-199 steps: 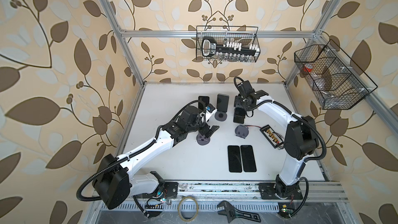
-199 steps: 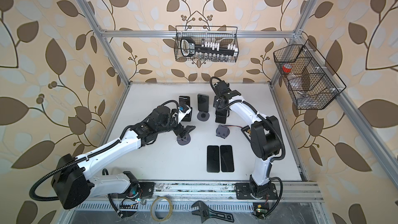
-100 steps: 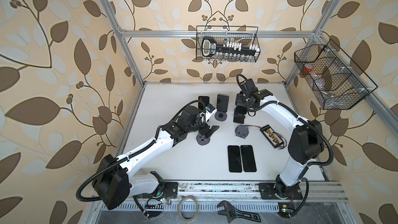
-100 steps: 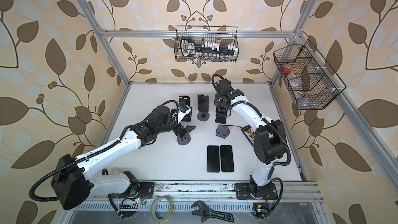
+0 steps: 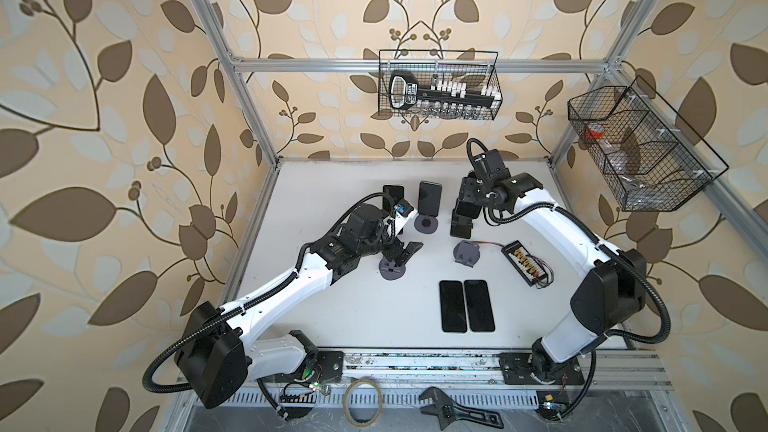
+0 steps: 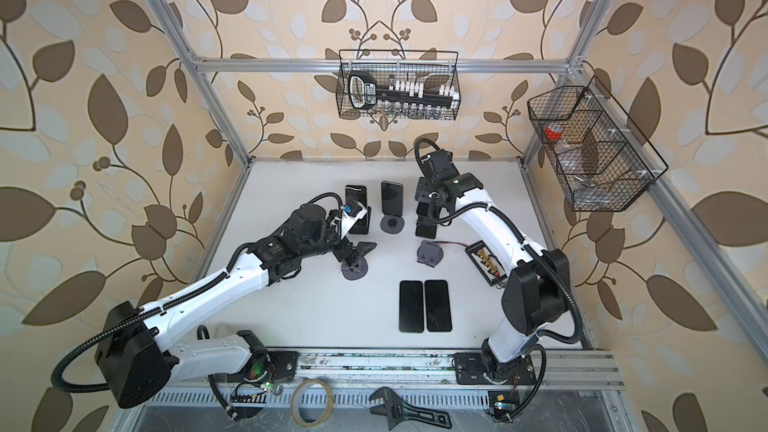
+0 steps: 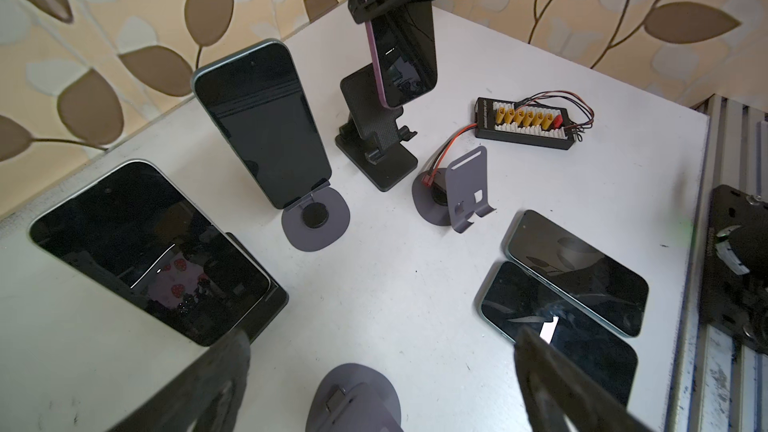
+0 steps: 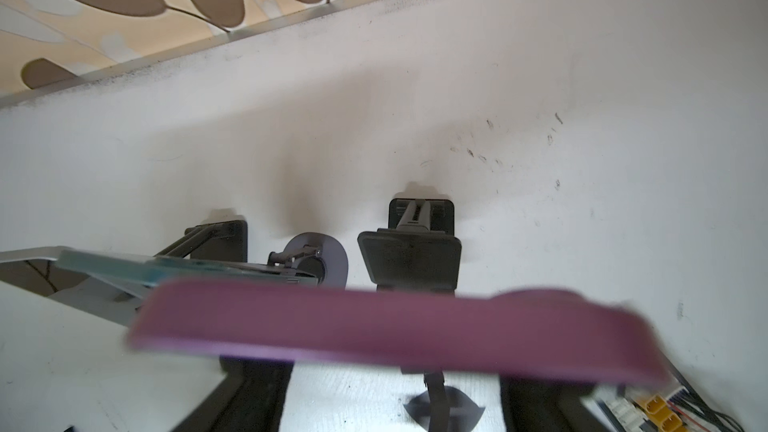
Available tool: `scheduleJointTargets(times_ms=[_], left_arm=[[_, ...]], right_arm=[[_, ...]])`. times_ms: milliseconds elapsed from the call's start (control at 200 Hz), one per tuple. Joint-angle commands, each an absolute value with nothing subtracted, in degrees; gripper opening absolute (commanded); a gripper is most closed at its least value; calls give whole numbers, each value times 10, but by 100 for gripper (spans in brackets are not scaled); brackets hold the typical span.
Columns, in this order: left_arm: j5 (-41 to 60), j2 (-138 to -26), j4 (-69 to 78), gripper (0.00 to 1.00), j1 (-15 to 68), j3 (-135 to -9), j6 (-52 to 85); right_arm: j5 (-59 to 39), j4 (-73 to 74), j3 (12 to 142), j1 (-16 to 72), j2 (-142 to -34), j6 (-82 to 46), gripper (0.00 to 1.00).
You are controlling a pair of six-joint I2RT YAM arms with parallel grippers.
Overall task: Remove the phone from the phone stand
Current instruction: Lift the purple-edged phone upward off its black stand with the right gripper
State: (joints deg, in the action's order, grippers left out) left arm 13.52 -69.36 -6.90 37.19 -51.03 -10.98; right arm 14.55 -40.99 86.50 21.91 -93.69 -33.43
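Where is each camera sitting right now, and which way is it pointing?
Both top views: overhead, looking down on the white table; both arms show, left tool open, right tool gripping the purple-edged black phone.
Left wrist: on the left arm, looking across the table at that phone; its own fingertips show.
Right wrist: above the phone's purple edge, looking down at the black folding stand; its fingers show.
Shared: both wrist views show phone and stand.

The purple-edged phone (image 7: pixel 405 60) has a glossy black glass screen and a smooth matt rim. The black phone stand (image 7: pixel 370 118) looks like plastic with a fine woven texture. The grey stand (image 7: pixel 467 184) is matt and smooth. The white table (image 7: pixel 395 284) is matt, with scuffs.
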Motion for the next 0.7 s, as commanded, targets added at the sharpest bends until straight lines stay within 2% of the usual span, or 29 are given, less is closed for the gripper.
scheduleJointTargets(times_ms=[0,700], left_arm=[[159,-677,-61,99,377,-524,-93],[195,-695,-78,99,377,-543,-66]], right_arm=[[138,-417,845,224,-902,-349,70],[132,-444,743,239,-783,-367,70]])
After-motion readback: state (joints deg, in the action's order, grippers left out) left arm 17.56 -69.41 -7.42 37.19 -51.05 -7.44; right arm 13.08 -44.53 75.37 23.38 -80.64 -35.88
